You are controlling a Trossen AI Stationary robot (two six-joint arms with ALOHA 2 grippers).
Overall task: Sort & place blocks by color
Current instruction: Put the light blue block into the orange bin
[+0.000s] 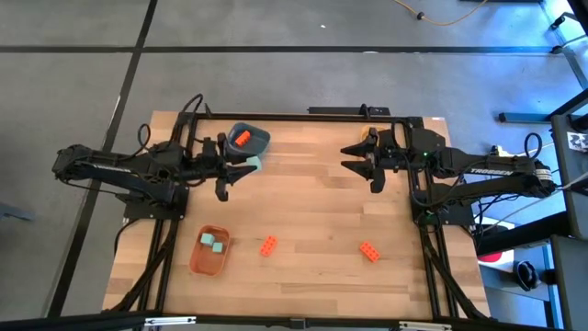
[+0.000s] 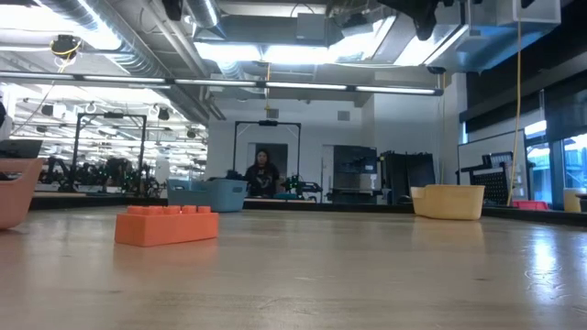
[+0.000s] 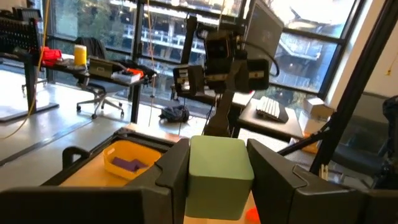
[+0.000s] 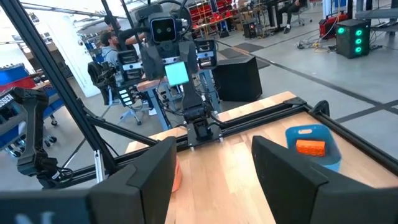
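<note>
Two orange-red blocks (image 1: 267,245) lie loose on the wooden table (image 1: 312,202), unsorted. The left gripper (image 1: 237,171) clamps a mint block (image 3: 219,177) raised beside the blue bowl (image 1: 259,138), likely for carrying to the orange bowl (image 1: 209,250) holding two mint ones. The right gripper (image 1: 360,162) hovers open and empty.

I am looking into a robotics lab set in an open industrial hall. Exposed ducts (image 2: 138,37) and strip lights (image 2: 275,84) are running across the bare ceiling, and a grey concrete floor (image 1: 276,55) is spreading around the wooden surface (image 1: 303,198) on its black metal frame (image 1: 423,221). Desks (image 3: 93,65) carrying gear, office chairs (image 3: 102,99), a keyboard (image 3: 270,110) and monitors (image 3: 267,28) are standing before tall windows (image 3: 155,43). A person (image 2: 263,174) is sitting among equipment racks (image 2: 353,174) at the back, and a computer tower (image 4: 348,34) is glowing green on the floor.
</note>
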